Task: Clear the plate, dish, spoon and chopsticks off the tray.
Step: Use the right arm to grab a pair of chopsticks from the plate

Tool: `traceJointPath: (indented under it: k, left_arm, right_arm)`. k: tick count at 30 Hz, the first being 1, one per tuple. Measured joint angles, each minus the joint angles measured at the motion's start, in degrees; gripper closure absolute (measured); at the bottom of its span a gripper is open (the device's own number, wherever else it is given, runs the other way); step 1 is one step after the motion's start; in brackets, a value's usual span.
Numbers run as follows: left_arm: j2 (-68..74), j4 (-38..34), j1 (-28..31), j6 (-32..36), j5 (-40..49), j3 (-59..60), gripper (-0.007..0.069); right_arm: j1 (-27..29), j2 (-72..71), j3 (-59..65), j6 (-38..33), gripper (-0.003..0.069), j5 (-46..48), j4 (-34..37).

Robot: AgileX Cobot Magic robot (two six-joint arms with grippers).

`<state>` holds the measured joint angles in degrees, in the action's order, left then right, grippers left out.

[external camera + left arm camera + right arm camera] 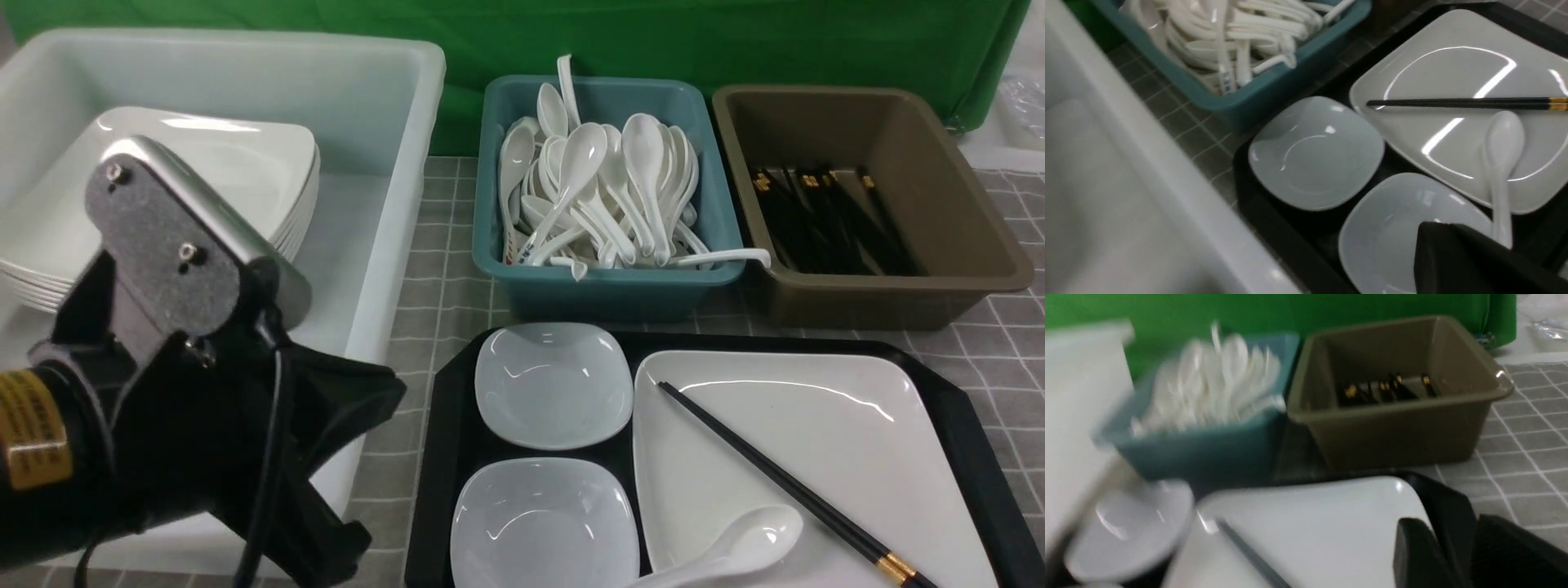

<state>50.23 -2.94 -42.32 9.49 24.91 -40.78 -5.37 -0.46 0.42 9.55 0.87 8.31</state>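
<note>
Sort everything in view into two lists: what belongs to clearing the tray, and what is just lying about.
Belongs to the job: tray, plate, far dish, near dish, spoon, chopsticks.

Also belongs to the job, for the cleared things: white tub with stacked plates, teal bin, brown bin, both already holding cutlery.

Just lying about: clear plastic at the far right.

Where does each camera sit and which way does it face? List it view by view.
Front view: on the robot's side between its arms, facing forward over the tray to the teal bin; the left arm fills its left.
Left wrist view: on the left arm, looking down at the plate, chopsticks and spoon; the left gripper tip shows.
Right wrist view: on the right arm, facing the brown bin; the right gripper shows, blurred.
Shared: both wrist views show the plate and chopsticks.
</note>
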Motion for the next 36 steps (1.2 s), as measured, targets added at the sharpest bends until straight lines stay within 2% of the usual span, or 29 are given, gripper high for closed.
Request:
traceJointPath:
  k: [4,5,7,9,10,12,13,15,17,21,23,24,28,30,36]
  left_arm:
    - [0.0,-0.52,-0.68,-0.28,-0.74,-0.13,0.0615]
    - [0.0,-1.22,-0.68,-0.68,-0.35,-0.13,0.0615]
    - [0.0,-2.79,-0.68,-0.79,0.55,-0.13,0.0615]
    - [0.0,-3.97,-0.68,-0.79,1.06,-0.13,0.0615]
    - [0.0,-5.03,-0.68,-0.88,1.36,-0.13,0.0615]
    - [0.0,-5.43,-0.68,-0.68,1.07,-0.13,0.0615]
    - [0.0,-5.49,-0.68,-0.6,0.84,-0.13,0.0615]
    - [-0.06,-5.66,-0.68,-0.54,-0.48,-0.13,0.0615]
    - [-0.26,-5.85,-0.68,-0.54,-0.83,-0.13,0.0615]
    - [-1.78,-6.81,-0.68,-0.49,-0.87,-0.13,0.0615]
    - [-3.85,-6.98,-0.68,-0.49,-0.42,-0.13,0.0615]
    - [-4.18,-6.97,-0.68,-0.49,-0.35,-0.13,0.0615]
    - [-7.95,-7.09,-0.68,-0.49,1.47,-0.13,0.0615]
    - [-9.48,-7.15,-0.68,-0.49,2.71,-0.13,0.0615]
    - [-13.37,-7.2,-0.68,-0.31,5.12,-0.19,0.0615]
  right_arm:
    - [-0.06,0.0,0.0,10.71,0.0419,-7.89,1.55]
    - [-0.28,0.1,-0.3,12.54,0.042,-7.73,1.71]
    - [-1.43,1.88,-3.15,13.2,0.0437,-1.5,1.92]
    - [-2.55,4.55,-6.68,10.89,0.0461,3.03,2.06]
    - [-4.79,9.99,-13.29,5.27,0.0496,11.84,2.09]
    - [-7.66,20.15,-21.09,-3.33,0.0514,22.56,2.13]
    - [-8.23,21.16,-22.61,-4.03,0.0515,23.45,2.13]
    - [-11.18,34.83,-30.5,-11.65,0.051,33.0,2.13]
    - [-12.29,42.05,-34.16,-15.22,0.0498,36.75,2.13]
    - [-13.1,57.86,-40.88,-20.11,0.0433,41.05,1.67]
    - [-13.09,68.74,-45.42,-22.87,0.035,41.64,-0.33]
    - [-13.09,70.24,-45.71,-23.08,0.0344,41.64,-0.5]
    - [-13.09,83.34,-50.63,-24.18,0.0223,41.58,-3.9]
    - [-13.09,87.14,-51.52,-24.18,0.02,41.3,-4.35]
    - [-13.09,94.47,-51.71,-24.18,0.0188,37.4,-6.48]
